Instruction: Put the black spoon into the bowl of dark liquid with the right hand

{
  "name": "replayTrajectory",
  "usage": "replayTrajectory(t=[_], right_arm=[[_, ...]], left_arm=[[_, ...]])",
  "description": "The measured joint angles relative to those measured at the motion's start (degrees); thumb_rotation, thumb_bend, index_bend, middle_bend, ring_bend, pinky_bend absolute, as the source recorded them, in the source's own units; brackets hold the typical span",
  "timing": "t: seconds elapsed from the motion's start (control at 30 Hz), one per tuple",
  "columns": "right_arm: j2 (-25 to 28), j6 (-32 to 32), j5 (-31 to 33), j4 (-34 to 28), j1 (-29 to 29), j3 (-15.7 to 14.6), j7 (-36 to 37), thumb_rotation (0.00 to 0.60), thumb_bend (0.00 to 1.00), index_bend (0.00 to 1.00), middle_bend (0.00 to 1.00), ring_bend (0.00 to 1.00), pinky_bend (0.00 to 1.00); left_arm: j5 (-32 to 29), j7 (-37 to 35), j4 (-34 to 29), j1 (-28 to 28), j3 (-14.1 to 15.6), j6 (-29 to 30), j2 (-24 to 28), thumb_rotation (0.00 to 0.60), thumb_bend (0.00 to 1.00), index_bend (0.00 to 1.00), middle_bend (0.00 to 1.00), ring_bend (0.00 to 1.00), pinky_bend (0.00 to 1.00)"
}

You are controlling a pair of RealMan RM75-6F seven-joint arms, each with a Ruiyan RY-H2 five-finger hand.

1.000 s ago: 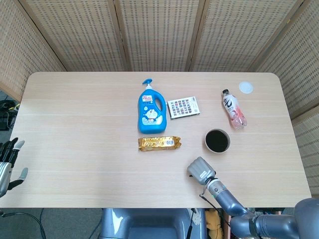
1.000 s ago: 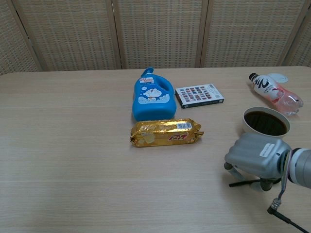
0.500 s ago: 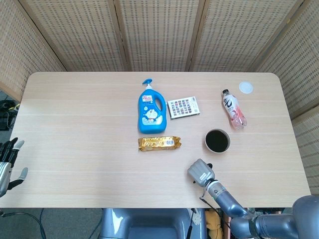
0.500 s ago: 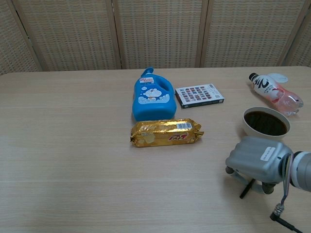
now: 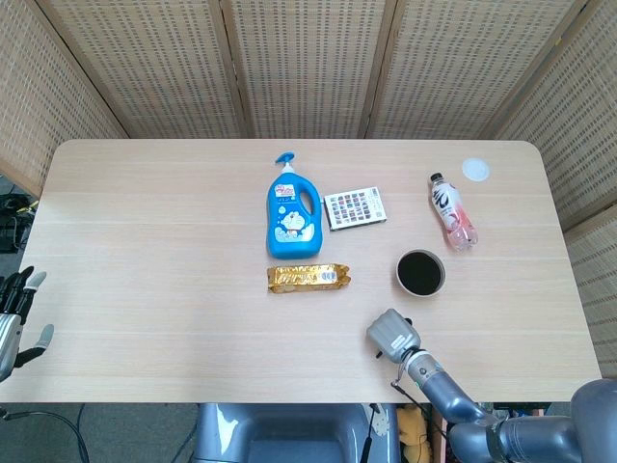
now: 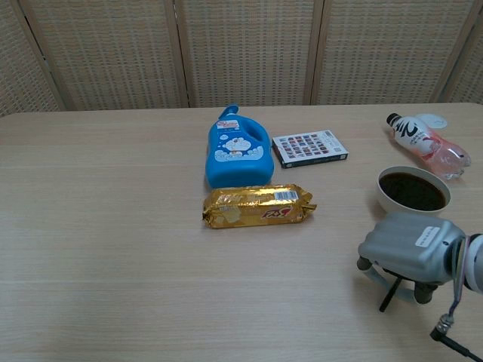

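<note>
The bowl of dark liquid (image 5: 420, 272) (image 6: 413, 190) stands on the table right of centre. My right hand (image 5: 392, 335) (image 6: 411, 249) hovers palm-down just in front of it, near the table's front edge. Its fingers hold the thin black spoon (image 6: 389, 292), which hangs steeply tilted beneath the palm with its lower end at the tabletop. The head view hides the spoon under the hand. My left hand (image 5: 14, 318) stays off the table's left edge with its fingers apart and nothing in them.
A blue detergent bottle (image 5: 292, 209) lies mid-table, with a gold snack pack (image 5: 308, 278) in front and a patterned box (image 5: 354, 208) to its right. A pink drink bottle (image 5: 451, 212) and a white lid (image 5: 475, 170) lie behind the bowl.
The spoon went from lying flat under my right hand to hanging steeply tilted from its fingers. The hand shifted slightly right and toward the front edge. The left hand stayed still.
</note>
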Motion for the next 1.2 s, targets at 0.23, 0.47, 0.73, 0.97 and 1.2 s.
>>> replayTrajectory(t=[0.23,0.47,0.73,0.97,1.2], right_arm=[[2.05,1.02,-1.85,-1.59,-0.87,0.29,4.18,0.6,0.64,0.68,0.93,0.94,1.0],[5.86,1.27,-2.98,-5.74,-1.9,2.28,12.65,0.6,0.67,0.7,0.94,0.94,1.0],[14.96,-1.46,-5.39,-12.17,-2.91,7.27,32.78,0.6,0.68,0.7,0.94,0.94,1.0],[19.91,-6.11,-6.63,-13.62,-3.39,12.7,51.76,0.6,0.71,0.72,0.94,0.94,1.0],[20.34,-11.63,-6.7,-8.02,-2.97,17.27,66.09,0.6,0.71,0.72,0.94,0.94,1.0]], left_arm=[[0.04,-0.07,-0.01,0.06,0.0,0.16,0.05,0.6,0.42,0.0,0.0,0.0,0.0],[0.38,0.25,-0.46,-0.09,-0.05,0.36,0.15,0.6,0.42,0.0,0.0,0.0,0.0],[0.66,1.02,-1.42,-0.38,-0.07,0.27,0.38,0.6,0.42,0.0,0.0,0.0,0.0],[0.73,1.61,-2.09,-0.46,-0.11,0.36,0.62,0.6,0.42,0.0,0.0,0.0,0.0],[0.49,1.77,-2.18,-0.37,-0.07,0.31,0.71,0.6,0.42,0.0,0.0,0.0,0.0]])
